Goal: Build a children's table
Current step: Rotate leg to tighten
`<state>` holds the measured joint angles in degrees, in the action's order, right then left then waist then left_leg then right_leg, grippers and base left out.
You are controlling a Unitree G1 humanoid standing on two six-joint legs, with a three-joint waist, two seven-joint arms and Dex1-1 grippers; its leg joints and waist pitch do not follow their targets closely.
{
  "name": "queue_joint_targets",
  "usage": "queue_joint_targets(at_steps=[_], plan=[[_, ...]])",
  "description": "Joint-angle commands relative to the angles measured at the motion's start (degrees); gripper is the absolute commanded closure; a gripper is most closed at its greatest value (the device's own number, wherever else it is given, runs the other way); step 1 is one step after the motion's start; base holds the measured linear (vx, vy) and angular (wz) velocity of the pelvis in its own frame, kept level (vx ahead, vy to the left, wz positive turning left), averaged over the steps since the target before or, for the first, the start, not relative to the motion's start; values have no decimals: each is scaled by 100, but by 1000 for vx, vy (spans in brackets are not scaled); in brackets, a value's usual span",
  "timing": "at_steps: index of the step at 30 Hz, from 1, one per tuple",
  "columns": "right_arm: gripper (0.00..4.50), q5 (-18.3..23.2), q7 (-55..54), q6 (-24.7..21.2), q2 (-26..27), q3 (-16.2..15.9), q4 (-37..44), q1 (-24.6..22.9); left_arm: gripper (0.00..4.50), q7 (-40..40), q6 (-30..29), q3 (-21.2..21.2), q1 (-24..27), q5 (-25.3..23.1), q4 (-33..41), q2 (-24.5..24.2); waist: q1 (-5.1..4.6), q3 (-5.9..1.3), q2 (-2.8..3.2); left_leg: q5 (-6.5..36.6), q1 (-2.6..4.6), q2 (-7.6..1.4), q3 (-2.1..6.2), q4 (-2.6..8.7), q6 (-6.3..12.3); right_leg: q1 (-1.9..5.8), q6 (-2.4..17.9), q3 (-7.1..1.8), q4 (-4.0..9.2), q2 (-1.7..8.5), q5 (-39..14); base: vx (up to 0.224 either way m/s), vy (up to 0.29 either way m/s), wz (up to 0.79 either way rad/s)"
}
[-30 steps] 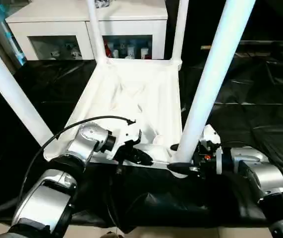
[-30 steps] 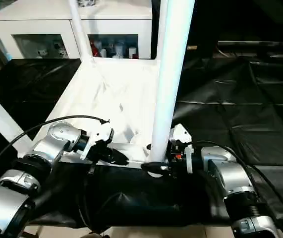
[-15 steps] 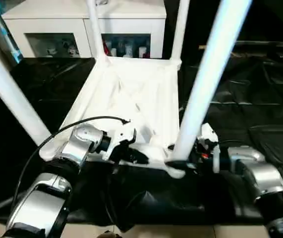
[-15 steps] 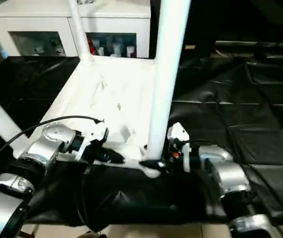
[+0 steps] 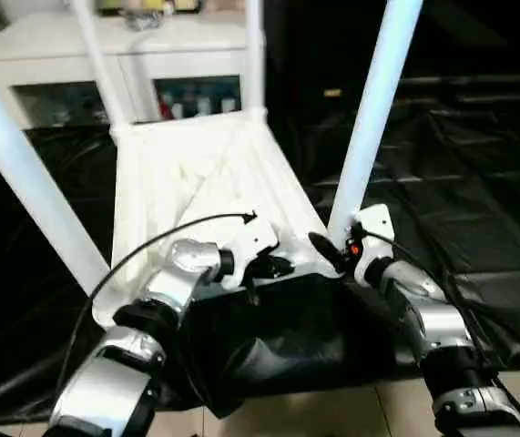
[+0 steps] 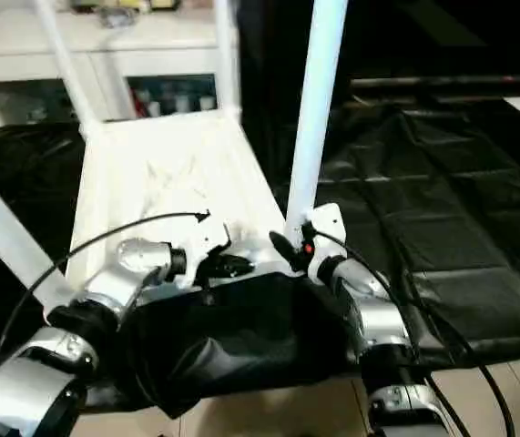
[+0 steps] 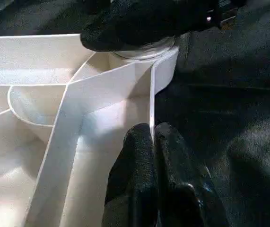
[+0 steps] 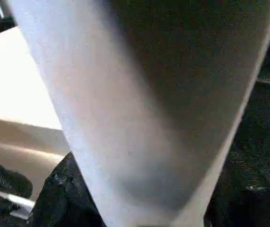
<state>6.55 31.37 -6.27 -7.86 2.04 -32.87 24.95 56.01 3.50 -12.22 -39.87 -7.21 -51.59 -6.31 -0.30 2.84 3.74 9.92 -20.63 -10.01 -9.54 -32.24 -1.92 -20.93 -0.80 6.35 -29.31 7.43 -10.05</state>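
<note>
Children's table [image 5: 196, 182] is lying upside down on the black-covered work table [image 5: 478, 200], left gripper [image 7: 151, 142] pinching its rim, right gripper [image 5: 328, 250] straddling a leg [image 5: 369, 127]; a jolt risks unseating it.

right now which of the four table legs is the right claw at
The near right leg, rising from the corner closest to the robot; the right claw sits at its base.
</note>
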Motion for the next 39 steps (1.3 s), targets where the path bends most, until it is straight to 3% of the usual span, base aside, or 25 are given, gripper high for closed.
queue_joint_targets(at_steps=[1,3,4,5,6,7,8,9,11,12,13,14,15,16,18,19,20,22,24,25,26,27,31,35,39], plan=[[142,197,616,-263,604,-649,-96,2,450,25,122,-327,-38,48,100,627,-90,-168,-58,4384,319,-195,174,459,-270,-76,346,64,562,177,-3790,0,0,0],[121,258,997,-276,368,-674,106,-44,450,194,197,-313,-48,73,102,468,-105,-174,-71,4166,245,-211,202,468,-182,26,195,116,569,201,-3927,0,0,0],[100,308,1317,-294,162,-723,264,-101,450,350,265,-301,-48,99,114,355,-82,-188,-118,4119,230,-225,206,484,-182,28,170,95,549,213,-3910,0,0,0],[100,372,1632,-325,-43,-762,422,-163,450,479,286,-289,-52,116,121,250,-59,-192,-105,4091,223,-236,200,496,-181,20,209,35,527,230,-3836,0,0,0],[100,447,1970,-339,-280,-791,599,-240,450,582,322,-281,-64,108,106,139,-5,-227,-157,3850,192,-244,187,488,-122,25,309,-48,487,274,-3688,0,0,0],[100,564,2442,-367,-653,-798,861,-358,450,761,400,-278,-89,99,65,-23,51,-272,-183,3407,71,-284,181,529,-43,93,495,-154,377,300,-3209,0,0,0],[100,564,2442,-367,-653,-798,861,-358,450,761,400,-278,-89,99,65,-23,51,-272,-183,3407,71,-284,181,529,-43,93,495,-154,377,300,-3209,61,5,-1],[100,670,2964,-410,-1100,-780,1115,-490,450,968,510,-300,-121,70,6,-197,118,-312,-162,2949,20,-326,155,540,33,106,768,-209,289,285,-2520,59,-1,2],[100,742,3457,-429,-1545,-753,1305,-609,450,1145,598,-335,-145,25,-45,-356,276,-335,-235,2202,17,-327,-14,474,322,83,1261,-274,158,206,-1322,60,-7,5],[100,742,3457,-429,-1545,-753,1305,-609,450,1145,598,-335,-145,25,-45,-356,320,-332,-267,2098,13,-324,-44,447,395,84,1293,-302,136,208,-1307,70,-28,14],[100,792,3860,-488,-1974,-650,1375,-677,450,1304,667,-331,-168,11,-86,-485,389,-318,-292,2068,48,-318,-107,402,469,8,1308,-348,133,217,-1582,70,-28,14],[100,792,3860,-488,-1974,-650,1375,-677,450,1304,667,-331,-168,11,-86,-485,433,-328,-293,2024,64,-321,-123,385,473,1,1296,-369,125,230,-1697,67,-35,13],[100,828,4045,-538,-2164,-579,1386,-692,450,1436,677,-320,-173,37,-88,-539,470,-358,-326,1730,22,-328,-126,359,525,39,1330,-402,55,226,-1529,64,-35,5],[100,929,4330,-699,-2499,-438,1396,-691,450,1640,706,-294,-175,99,-64,-617,529,-378,-283,1440,5,-331,-125,332,610,43,1427,-414,0,216,-1190,64,-35,5],[100,997,4436,-779,-2662,-377,1396,-682,450,1711,733,-294,-180,140,-59,-651,613,-436,-301,833,-29,-316,-137,250,828,86,1624,-408,-131,193,-276,27,-15,0],[100,1055,4513,-825,-2823,-306,1371,-664,450,1775,754,-302,-184,174,-51,-685,629,-450,-265,682,-47,-309,-130,231,879,93,1665,-402,-165,198,-63,0,0,0],[100,1061,4522,-825,-2850,-290,1358,-659,450,1793,755,-307,-183,178,-48,-691,649,-469,-283,518,-46,-304,-144,185,983,69,1733,-398,-196,179,243,0,0,0],[100,1112,4505,-830,-3056,-101,1276,-610,450,1906,757,-342,-158,205,6,-720,656,-446,-248,515,-102,-287,-146,162,1039,63,1751,-384,-195,174,181,0,0,0],[100,1181,4464,-859,-3170,63,1284,-600,450,1966,767,-357,-128,234,54,-720,647,-395,-259,1010,-87,-300,-153,203,831,55,1617,-374,-89,167,-727,0,0,0],[100,1258,4461,-900,-3295,225,1295,-630,450,2043,772,-348,-79,289,127,-712,647,-384,-260,1141,-80,-307,-147,217,751,56,1571,-374,-68,170,-980,0,0,0],[100,1295,4465,-926,-3354,302,1308,-651,450,2083,775,-338,-53,320,166,-707,651,-379,-216,1246,-71,-311,-139,227,670,57,1524,-377,-55,169,-1181,0,0,0],[100,1339,4483,-966,-3408,369,1341,-686,450,2132,745,-332,-25,350,213,-707,640,-367,-239,1390,-52,-325,-134,250,535,48,1444,-386,-27,155,-1455,0,0,0],[100,1547,4531,-1133,-3547,557,1596,-909,450,2320,760,-290,75,549,388,-739,642,-380,-205,1494,-28,-333,-129,264,465,49,1439,-392,-19,142,-1403,0,0,0],[100,1578,4205,-1109,-3374,628,1870,-1093,450,2448,651,-224,126,725,579,-790,636,-398,-175,1281,-47,-324,-131,246,553,45,1514,-384,-61,135,-1026,0,0,0],[100,1590,3971,-1103,-3211,630,2058,-1192,450,2393,785,-178,151,739,605,-813,628,-401,-198,1310,-43,-318,-136,245,513,47,1486,-377,-54,131,-1108,0,0,0]])
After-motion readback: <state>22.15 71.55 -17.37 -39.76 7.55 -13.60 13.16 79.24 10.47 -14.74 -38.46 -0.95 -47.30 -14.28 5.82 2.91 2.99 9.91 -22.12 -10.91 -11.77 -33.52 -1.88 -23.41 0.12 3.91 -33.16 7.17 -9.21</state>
